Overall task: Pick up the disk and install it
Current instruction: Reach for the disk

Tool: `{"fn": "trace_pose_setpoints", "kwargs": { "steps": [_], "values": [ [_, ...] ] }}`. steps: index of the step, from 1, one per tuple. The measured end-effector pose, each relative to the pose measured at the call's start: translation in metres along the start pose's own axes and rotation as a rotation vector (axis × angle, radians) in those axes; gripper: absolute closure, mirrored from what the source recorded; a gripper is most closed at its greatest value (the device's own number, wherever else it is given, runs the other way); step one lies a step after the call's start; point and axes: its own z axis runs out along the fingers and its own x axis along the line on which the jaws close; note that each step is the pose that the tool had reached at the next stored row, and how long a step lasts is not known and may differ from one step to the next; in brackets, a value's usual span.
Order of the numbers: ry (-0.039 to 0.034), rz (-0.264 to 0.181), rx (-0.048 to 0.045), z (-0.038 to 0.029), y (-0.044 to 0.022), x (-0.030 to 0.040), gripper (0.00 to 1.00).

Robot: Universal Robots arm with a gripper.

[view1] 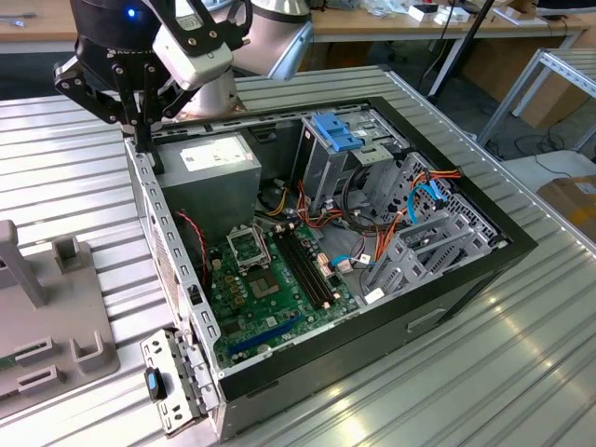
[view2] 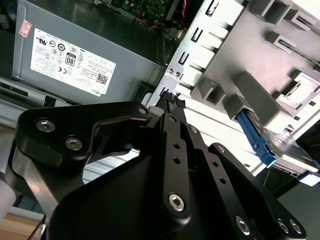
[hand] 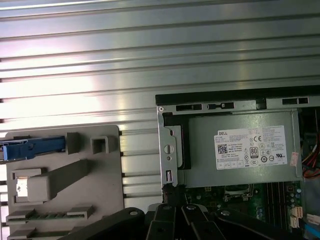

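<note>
The disk [view2: 287,145], silver-grey with a blue carrier rail [view2: 254,138], lies at one end of a grey holding fixture [view2: 260,60] on the table beside the computer case. In the first wrist view its blue rail [hand: 32,148] shows at the fixture's [hand: 65,175] edge. My gripper [view1: 144,151] hangs over the case's corner next to the power supply, well apart from the disk. Its black fingers stand together in both wrist views [view2: 170,100] [hand: 176,209], with nothing held.
The open computer case [view1: 438,289] lies on a ribbed metal table [view1: 521,372]. Inside it are the grey power supply [view1: 219,163], the motherboard [view1: 270,289], an upright cage with a blue bracket [view1: 337,130], a grey drive cage [view1: 419,247] and loose cables. The fixture [view1: 56,317] is at the exterior view's left.
</note>
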Motion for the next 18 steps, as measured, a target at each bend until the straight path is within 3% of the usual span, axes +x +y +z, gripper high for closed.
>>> {"fn": "trace_pose_setpoints", "kwargs": {
  "steps": [7,18],
  "values": [
    [0.0000,0.000,0.0000,0.0001,-0.0002,0.0024,0.89],
    [0.0000,0.000,0.0000,0.0003,-0.0011,0.0141,0.89]
  ]
}}
